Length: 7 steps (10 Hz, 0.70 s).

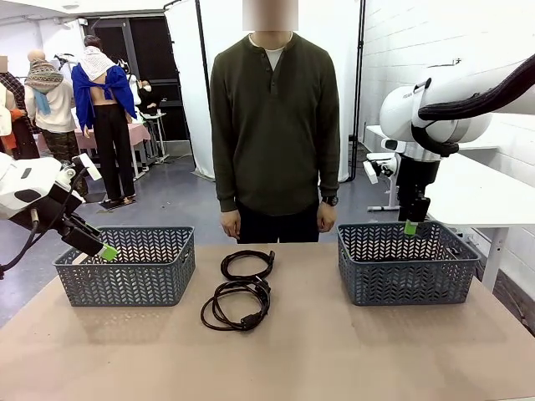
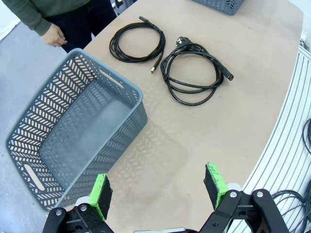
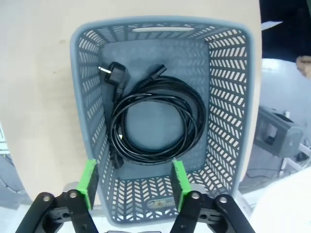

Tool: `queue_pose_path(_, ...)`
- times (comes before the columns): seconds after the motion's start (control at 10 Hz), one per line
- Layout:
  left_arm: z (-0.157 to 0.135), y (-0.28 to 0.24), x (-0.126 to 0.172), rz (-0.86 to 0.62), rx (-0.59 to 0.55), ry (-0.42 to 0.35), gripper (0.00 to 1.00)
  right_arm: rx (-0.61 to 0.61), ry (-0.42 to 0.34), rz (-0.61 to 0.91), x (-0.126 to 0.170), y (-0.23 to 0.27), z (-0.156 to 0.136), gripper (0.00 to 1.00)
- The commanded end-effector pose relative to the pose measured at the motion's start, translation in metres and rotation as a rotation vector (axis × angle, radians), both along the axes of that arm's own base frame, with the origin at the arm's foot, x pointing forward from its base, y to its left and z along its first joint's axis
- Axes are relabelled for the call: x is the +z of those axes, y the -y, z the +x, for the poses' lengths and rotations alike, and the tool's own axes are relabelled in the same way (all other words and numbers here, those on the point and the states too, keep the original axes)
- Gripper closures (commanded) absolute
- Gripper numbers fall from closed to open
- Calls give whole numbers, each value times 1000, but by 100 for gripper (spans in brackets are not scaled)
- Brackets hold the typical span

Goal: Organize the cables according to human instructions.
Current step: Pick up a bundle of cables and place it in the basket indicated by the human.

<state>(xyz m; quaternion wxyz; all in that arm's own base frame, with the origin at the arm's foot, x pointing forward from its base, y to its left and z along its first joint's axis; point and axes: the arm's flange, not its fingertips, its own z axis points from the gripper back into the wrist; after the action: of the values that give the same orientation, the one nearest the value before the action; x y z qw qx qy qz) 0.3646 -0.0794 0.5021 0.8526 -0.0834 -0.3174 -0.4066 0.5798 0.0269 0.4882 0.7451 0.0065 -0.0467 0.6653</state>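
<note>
Right wrist view: the right gripper [image 3: 133, 171] holds its green-padded fingers apart and empty, directly above coiled black cables [image 3: 192, 121] lying flat in a grey plastic lattice basket [image 3: 233, 97]. The left gripper [image 2: 156, 175] (also spread, gripping nothing) angles down beside a second grey basket [image 2: 48, 107]. Beyond, two more cables lie near each other on the tan table [image 2: 204, 141] between the baskets: a neat black coil [image 2: 115, 48] and a looser black coil [image 2: 190, 101].

Matt grey plastic baskets [image 1: 124, 269], rubbery black cables [image 3: 197, 124], smooth matt tan tabletop [image 1: 334, 355].

Front camera faces across the table [image 1: 334, 351]; 2 wrist cameras look down on its left basket [image 2: 48, 109] and right basket [image 3: 228, 97].
</note>
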Motion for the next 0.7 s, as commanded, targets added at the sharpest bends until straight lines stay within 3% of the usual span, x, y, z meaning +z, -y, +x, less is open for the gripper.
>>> queue_pose_path(0.0,1,-2,-1,-14,-4,0,0,-25,-4,-11,3,-4,7,0)
queue_pose_path(0.4,1,-2,-1,-14,-4,0,0,-42,-35,-25,6,-4,10,0)
queue_pose_path(0.5,1,-2,-1,-14,-4,0,0,-96,-8,-19,12,0,14,0)
queue_pose_path(0.6,1,-2,-1,-14,-4,0,0,-27,-14,1,5,-3,3,0)
